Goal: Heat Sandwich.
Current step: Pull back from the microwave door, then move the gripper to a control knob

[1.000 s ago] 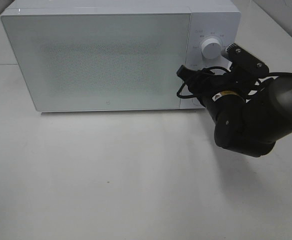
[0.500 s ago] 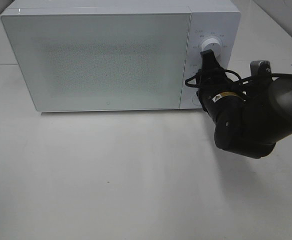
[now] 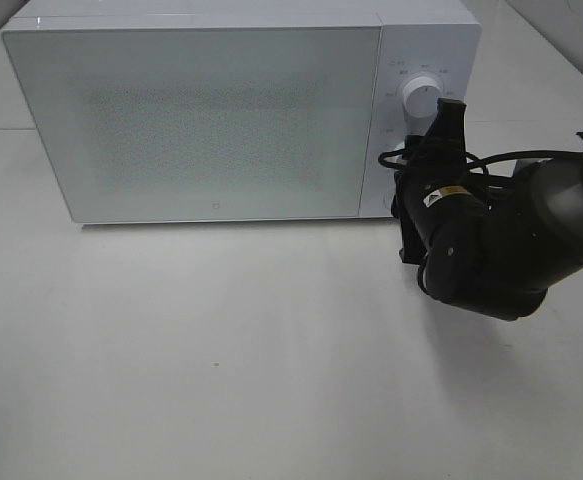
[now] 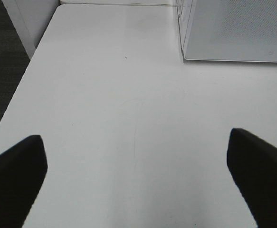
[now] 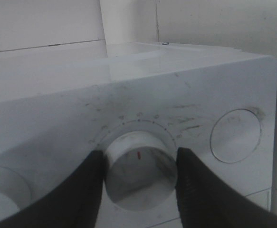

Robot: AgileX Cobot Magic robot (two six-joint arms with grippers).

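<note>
1. My right gripper (image 5: pixel 139 154) clamps the lower dial (image 5: pixel 140 173) of the microwave (image 3: pixel 241 110).
2. My left gripper (image 4: pixel 133 137) gapes wide, empty, over the table (image 4: pixel 105 71).
3. Door (image 3: pixel 191 130) shut; I cannot see the sandwich.

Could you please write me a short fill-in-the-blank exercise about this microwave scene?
The microwave door is ___.
The upper knob is free; the right gripper clasps the ___ one.
The left gripper hangs over the table with its jaws ___.
Missing words: closed; lower; open.
</note>
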